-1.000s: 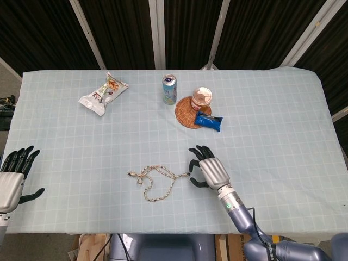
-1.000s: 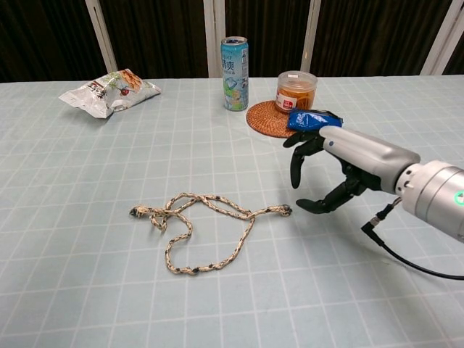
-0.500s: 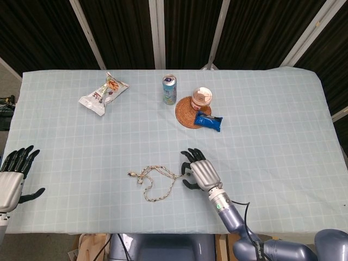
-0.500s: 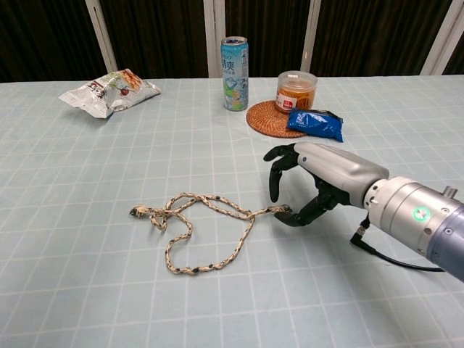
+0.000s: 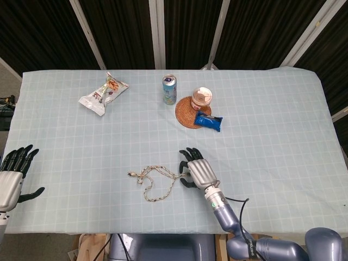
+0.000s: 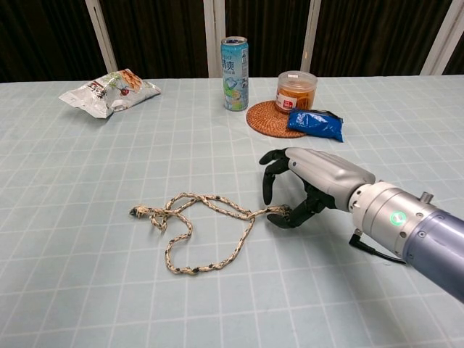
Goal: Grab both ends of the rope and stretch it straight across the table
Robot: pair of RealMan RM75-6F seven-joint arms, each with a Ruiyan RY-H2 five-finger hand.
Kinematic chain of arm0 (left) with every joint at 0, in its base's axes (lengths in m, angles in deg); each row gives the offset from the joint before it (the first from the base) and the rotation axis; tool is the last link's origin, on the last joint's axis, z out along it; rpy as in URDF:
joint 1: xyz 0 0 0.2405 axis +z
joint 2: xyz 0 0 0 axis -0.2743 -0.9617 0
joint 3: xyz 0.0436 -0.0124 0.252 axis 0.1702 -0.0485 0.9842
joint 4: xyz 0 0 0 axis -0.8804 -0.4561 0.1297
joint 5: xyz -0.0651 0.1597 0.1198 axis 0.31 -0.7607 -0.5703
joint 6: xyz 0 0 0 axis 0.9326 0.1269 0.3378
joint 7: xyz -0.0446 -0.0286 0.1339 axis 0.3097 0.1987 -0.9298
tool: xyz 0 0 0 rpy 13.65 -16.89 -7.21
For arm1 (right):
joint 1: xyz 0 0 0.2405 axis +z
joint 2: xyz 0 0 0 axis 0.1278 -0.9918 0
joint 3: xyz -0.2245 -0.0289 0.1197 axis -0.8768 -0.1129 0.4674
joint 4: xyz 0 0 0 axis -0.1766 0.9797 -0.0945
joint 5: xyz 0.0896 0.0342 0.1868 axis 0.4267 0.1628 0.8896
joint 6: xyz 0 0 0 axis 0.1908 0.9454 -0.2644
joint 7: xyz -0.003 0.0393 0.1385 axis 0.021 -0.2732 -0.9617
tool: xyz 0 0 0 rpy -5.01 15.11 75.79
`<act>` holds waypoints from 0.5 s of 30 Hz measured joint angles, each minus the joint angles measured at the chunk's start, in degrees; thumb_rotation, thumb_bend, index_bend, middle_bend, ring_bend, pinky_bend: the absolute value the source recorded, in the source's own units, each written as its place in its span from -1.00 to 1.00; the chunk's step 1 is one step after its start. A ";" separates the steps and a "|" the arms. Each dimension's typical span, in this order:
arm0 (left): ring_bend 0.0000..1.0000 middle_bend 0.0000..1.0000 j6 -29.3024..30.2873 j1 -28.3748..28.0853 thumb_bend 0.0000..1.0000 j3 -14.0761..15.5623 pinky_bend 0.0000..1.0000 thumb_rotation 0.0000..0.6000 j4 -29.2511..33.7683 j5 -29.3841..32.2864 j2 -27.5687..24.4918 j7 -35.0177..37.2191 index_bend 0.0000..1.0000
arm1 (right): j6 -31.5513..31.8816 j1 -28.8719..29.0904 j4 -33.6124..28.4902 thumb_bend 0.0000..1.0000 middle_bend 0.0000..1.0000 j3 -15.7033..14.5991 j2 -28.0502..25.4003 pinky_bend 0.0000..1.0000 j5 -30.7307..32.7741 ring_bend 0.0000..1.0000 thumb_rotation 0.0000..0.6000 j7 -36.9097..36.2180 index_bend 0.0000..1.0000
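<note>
On coaster (image 6: 268, 119): jar (image 6: 296, 90) lidded | right hand (image 6: 308, 181) spread at rope (image 6: 206, 225) end | left hand (image 5: 11, 182) spread, empty

**Backdrop: dark curtains, pale checked cloth**

Surface (image 5: 272, 109) covered in a light blue-grey cloth with white grid lines, slightly wrinkled. Behind it, black pleated curtains (image 5: 43, 32) split by pale metal struts (image 5: 156, 32), some slanted. Even overhead lighting, soft shadows. Grey floor strip far left.
</note>
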 measured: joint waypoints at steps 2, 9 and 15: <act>-1.00 -1.00 0.01 -0.01 -0.91 -0.02 -1.00 1.00 -0.02 0.01 -0.02 0.09 -0.97 | -0.05 0.07 0.10 -0.23 -0.69 0.05 0.09 -1.00 0.47 -1.00 1.00 0.28 0.11; -1.00 -1.00 0.09 -0.02 -0.91 0.01 -1.00 1.00 0.00 -0.10 -0.03 0.26 -0.97 | 0.00 0.18 0.09 -0.22 -0.69 0.04 0.17 -1.00 1.42 -1.00 1.00 1.11 0.11; -1.00 -1.00 0.19 -0.02 -0.91 0.02 -1.00 1.00 0.07 -0.19 -0.02 0.23 -0.97 | 0.14 0.26 -0.01 -0.22 -0.69 -0.01 0.23 -1.00 1.96 -1.00 1.00 1.78 0.11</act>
